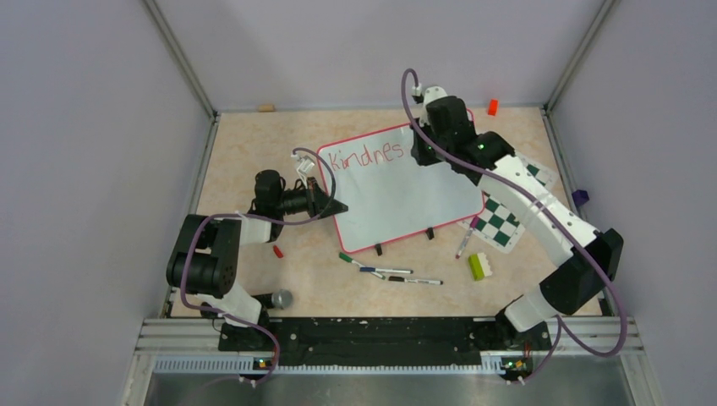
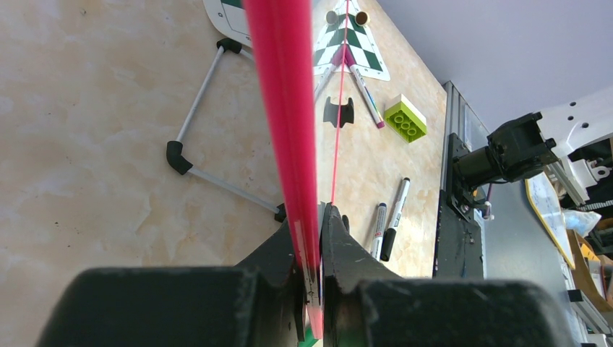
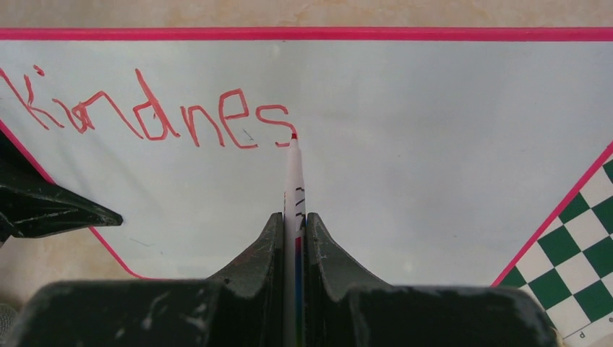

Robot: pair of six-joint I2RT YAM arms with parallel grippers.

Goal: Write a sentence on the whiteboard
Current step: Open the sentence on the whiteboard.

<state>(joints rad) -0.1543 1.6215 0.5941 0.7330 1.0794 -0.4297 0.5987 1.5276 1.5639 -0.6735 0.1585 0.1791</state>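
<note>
The left gripper (image 1: 340,205) pinches the glossy pink-framed whiteboard (image 1: 397,199) at nine o'clock (steadying it); the right gripper (image 3: 293,217) clamps a white red-tipped writing marker (image 3: 293,173).

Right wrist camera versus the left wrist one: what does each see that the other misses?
Only the right wrist view shows the red lettering, reading "Kindnes", and the marker held in the right arm's jaws, tip at the last letter. Only the left wrist view shows the green brick and loose pens on the table. Both show the whiteboard, with its pink frame, and the checkered mat.
</note>
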